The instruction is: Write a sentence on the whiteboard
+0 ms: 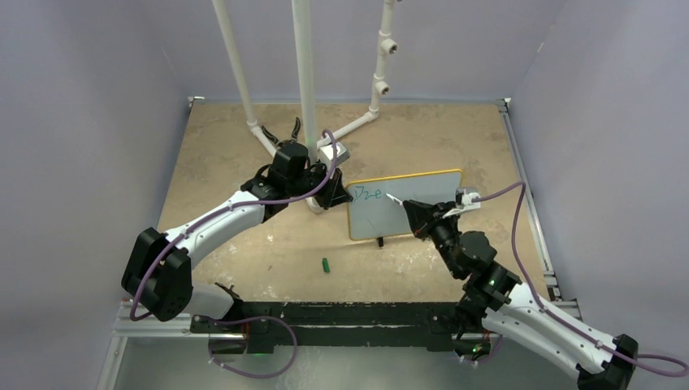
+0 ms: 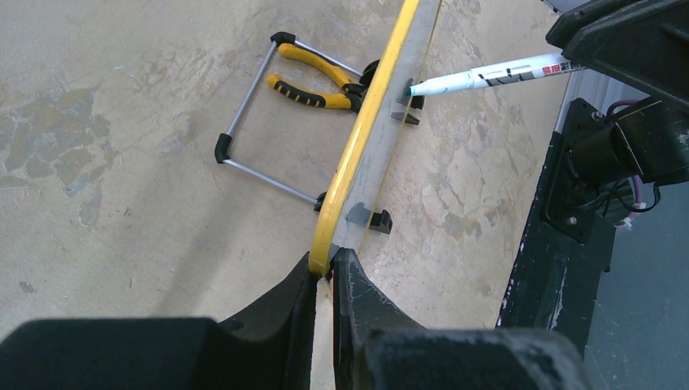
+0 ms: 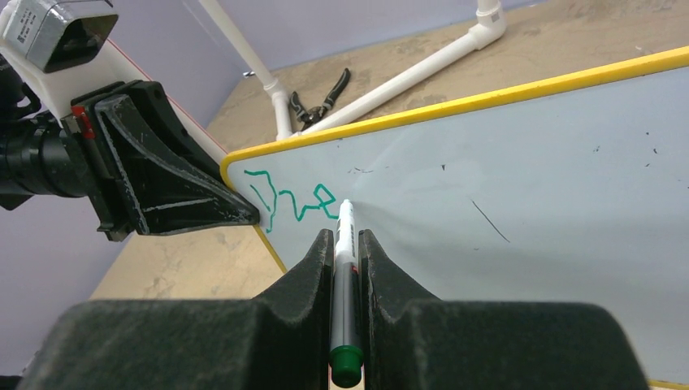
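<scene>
The left gripper (image 2: 325, 266) clamps the yellow rim of the standing whiteboard (image 3: 528, 162) — the right gripper (image 3: 347, 237) pinches a marker (image 3: 343, 292), tip touching the board beside green lettering (image 3: 294, 213).

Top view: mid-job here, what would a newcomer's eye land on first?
The yellow-rimmed whiteboard standing mid-table, with green lettering begun at its top left corner. The right gripper has its jaws shut on a marker, tip at the board, while the left gripper pinches the board's left edge.
</scene>
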{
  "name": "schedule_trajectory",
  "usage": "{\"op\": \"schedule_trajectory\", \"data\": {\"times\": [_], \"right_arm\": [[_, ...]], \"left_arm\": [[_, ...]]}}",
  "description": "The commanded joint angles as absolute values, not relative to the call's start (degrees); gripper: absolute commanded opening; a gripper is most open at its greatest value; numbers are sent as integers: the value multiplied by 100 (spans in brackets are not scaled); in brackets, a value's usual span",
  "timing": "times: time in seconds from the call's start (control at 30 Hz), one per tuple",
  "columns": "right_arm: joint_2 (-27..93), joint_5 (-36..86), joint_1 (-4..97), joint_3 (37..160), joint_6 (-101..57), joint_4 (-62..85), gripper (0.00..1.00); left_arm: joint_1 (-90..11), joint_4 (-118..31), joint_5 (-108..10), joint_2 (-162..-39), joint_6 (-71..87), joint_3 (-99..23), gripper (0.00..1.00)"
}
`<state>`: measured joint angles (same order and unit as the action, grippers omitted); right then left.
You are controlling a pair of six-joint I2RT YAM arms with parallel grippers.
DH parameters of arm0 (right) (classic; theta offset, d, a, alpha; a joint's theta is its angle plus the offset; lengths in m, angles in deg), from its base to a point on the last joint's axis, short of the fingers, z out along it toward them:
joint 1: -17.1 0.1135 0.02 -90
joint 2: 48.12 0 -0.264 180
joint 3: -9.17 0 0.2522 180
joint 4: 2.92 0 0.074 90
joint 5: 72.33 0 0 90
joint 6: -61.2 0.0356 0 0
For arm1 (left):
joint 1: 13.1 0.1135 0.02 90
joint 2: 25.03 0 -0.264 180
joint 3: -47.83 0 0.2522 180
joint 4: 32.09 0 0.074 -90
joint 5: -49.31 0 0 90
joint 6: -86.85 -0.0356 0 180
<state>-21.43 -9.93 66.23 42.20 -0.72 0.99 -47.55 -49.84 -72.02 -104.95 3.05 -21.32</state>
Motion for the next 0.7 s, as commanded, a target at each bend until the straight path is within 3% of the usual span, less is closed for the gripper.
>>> {"op": "schedule_trajectory", "data": {"times": [0.0, 0.67], "right_arm": [[-2122, -1242, 6615, 4297, -155, 97, 0], [-1789, -1240, 6615, 4332, -409, -586, 0]], "left_arm": [[-4663, -4875, -7034, -10475, 125, -2095, 0], [-4663, -4864, -7057, -10493, 116, -2099, 0]]}}
